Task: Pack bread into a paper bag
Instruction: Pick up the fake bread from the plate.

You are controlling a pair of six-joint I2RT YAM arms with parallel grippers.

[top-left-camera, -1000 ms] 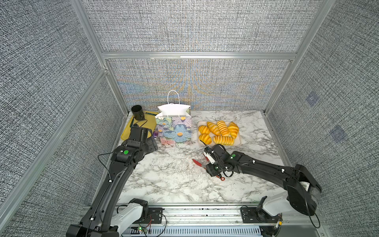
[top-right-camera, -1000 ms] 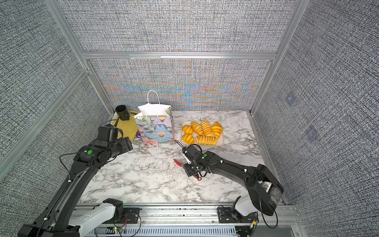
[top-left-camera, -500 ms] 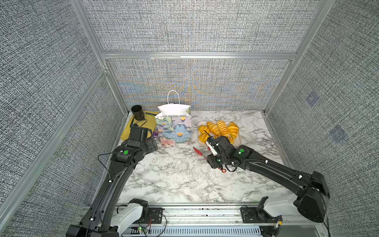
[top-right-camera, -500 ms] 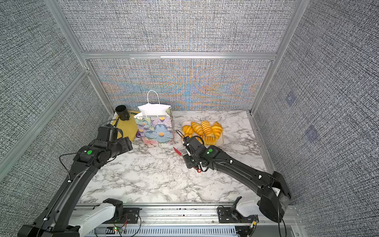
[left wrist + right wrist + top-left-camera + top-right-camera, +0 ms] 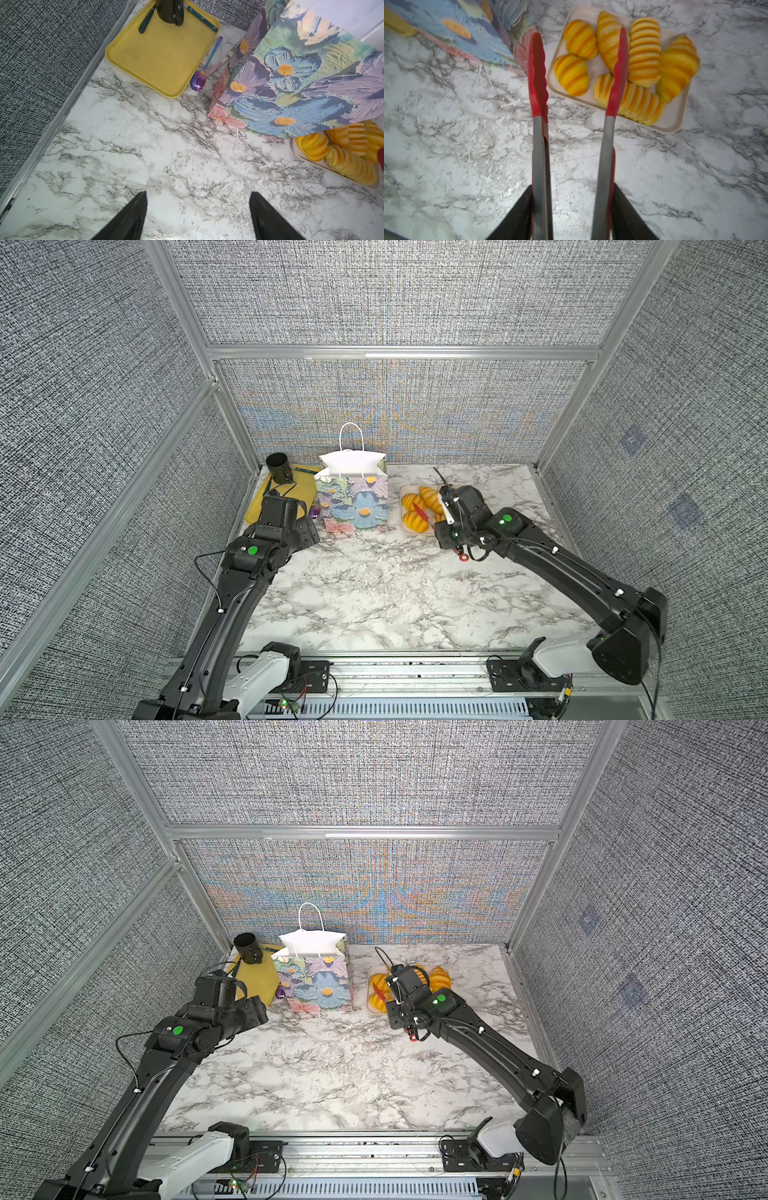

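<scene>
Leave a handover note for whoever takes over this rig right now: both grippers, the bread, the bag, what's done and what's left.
Left gripper: open, empty, above the marble table near the flower-printed paper bag.
Right gripper: shut on red-tipped steel tongs; tong tips apart and empty, at the tray.
Bread: six glossy golden-yellow ridged pastries, all on the cream rectangular tray beside the bag.
Bag: upright, mouth open, no pastry seen inside.
Done: tongs in hand.
Left: grip each pastry with the tongs and drop it into the bag.
</scene>
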